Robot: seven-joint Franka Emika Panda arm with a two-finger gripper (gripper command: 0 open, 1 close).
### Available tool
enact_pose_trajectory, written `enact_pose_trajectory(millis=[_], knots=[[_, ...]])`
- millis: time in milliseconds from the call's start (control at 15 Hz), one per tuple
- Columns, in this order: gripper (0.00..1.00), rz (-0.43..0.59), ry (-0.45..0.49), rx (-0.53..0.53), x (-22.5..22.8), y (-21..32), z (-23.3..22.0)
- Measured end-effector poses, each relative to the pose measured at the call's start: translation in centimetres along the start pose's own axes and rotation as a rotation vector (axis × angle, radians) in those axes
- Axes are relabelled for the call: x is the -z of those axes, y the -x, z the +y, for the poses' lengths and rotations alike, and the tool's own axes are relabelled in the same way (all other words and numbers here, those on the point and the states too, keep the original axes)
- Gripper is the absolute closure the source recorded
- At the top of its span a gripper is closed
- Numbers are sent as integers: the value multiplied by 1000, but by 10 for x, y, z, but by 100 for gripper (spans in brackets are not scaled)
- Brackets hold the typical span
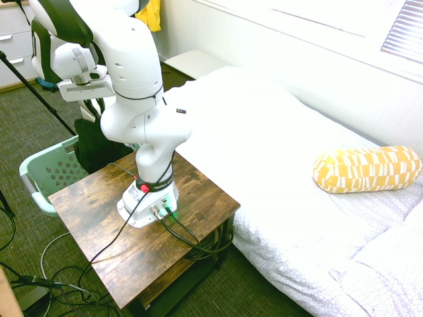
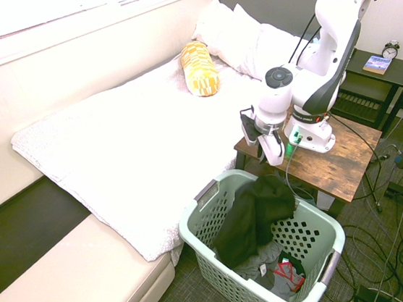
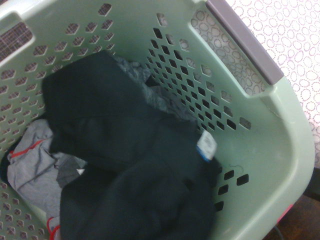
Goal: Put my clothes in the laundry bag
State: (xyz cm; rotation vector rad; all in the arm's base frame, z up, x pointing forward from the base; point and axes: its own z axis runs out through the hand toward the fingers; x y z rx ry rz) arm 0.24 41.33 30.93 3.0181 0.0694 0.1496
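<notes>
Where the hand [image 1: 94, 112] hangs, at 12 o'clock above the basket in the second outside view, I can't tell if it is open or closed, or if it is gripping the cloth. Just below it is the black garment [image 2: 247, 222], mostly inside the laundry basket [image 2: 190, 229], with one part bunched up high near 1 o'clock. Its little white tag [image 3: 206, 146] shows in the wrist view.

Grey clothes [image 2: 264, 263] lie at 6 o'clock in the basket, and a bit with red edges [image 2: 291, 273] is at 5. Outside it, the wood table [image 2: 348, 156] is at 2 o'clock, the bed [image 2: 141, 136] is at 10, and the yellow pillow [image 2: 199, 69] is far off between 11 and 12.

I think the job now is letting go, and it looks nearly done. Make sure the high part is well inside the rim first. Open the hand wide and wait for the cloth to drop free. Then go slowly straight up, so no fold gets pulled out or left hanging over the edge.
</notes>
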Motion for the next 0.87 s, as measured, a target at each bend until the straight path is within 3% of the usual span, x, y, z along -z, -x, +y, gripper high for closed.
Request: enact_pose_trajectory(millis=[200, 400, 600, 867], knots=[[0, 20, -27, -52, 14, -52, 2], [0, 69, -41, -150, 44, -160, 32], [0, 106, -17, -263, 52, -267, 100], [0, 109, 19, -425, 50, -368, 231]])
